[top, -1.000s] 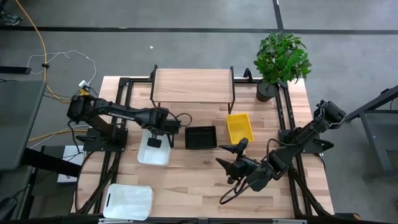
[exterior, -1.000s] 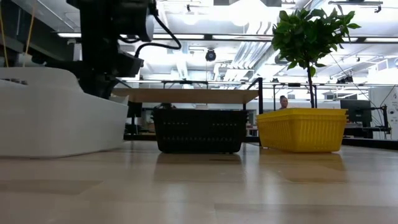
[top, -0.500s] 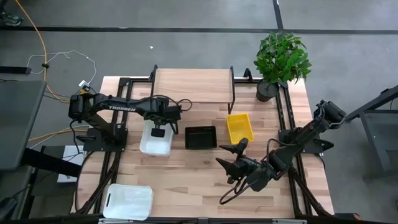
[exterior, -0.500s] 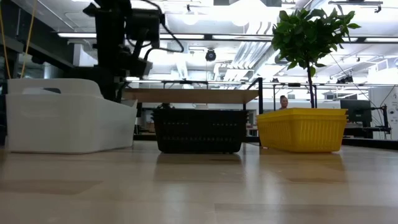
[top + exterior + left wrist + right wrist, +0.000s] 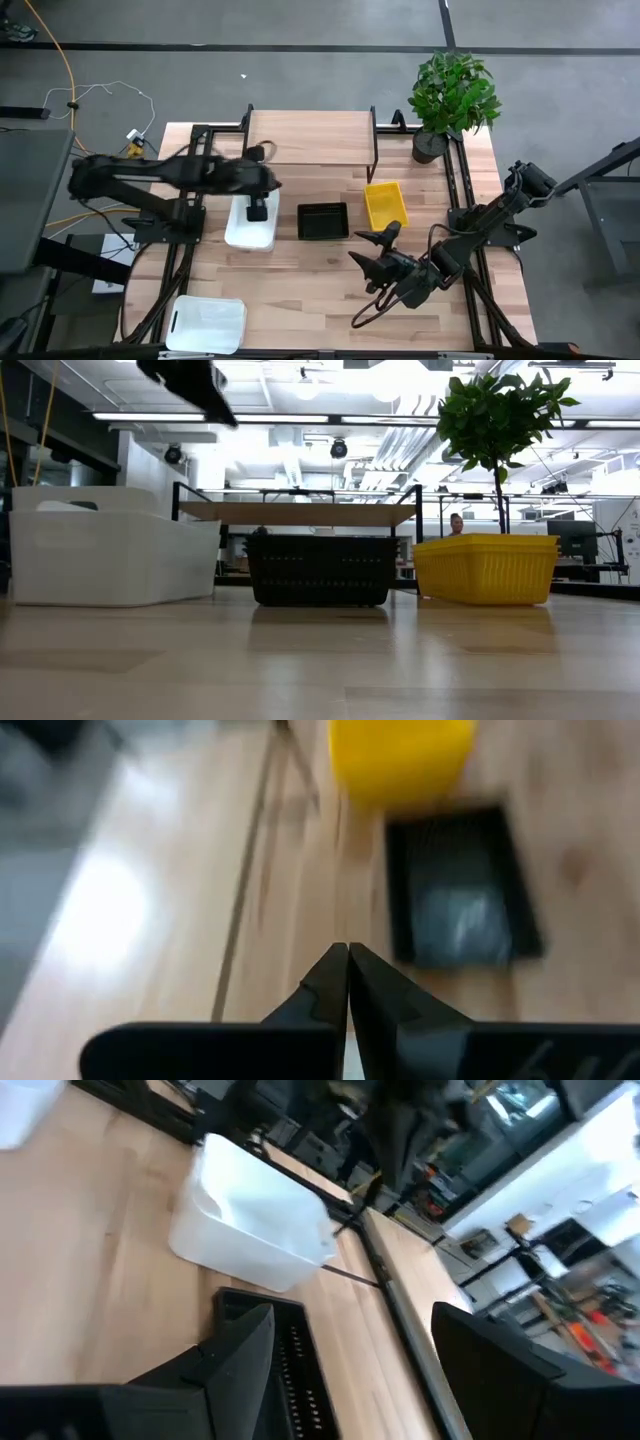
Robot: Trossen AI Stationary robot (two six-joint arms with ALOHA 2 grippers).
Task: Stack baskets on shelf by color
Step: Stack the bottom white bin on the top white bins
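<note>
The left gripper (image 5: 257, 209) hangs above the white basket (image 5: 249, 224), its fingers pressed together on nothing, so that basket sits free on the table rather than in any grasp. Beyond it, past the basket's far end, stands the shelf (image 5: 310, 138), its wooden top bare; no basket is stacked there yet. To the gripper's right lie the black basket (image 5: 323, 221) and then the yellow basket (image 5: 385, 205), side by side in a row before the shelf, likely lined up for easy picking. A second white basket (image 5: 207, 324) lies well apart by the near table edge. The right gripper (image 5: 375, 250) waits, fingers spread, just this side of the black and yellow baskets. A potted plant (image 5: 452, 95) crowds the shelf's right end.
</note>
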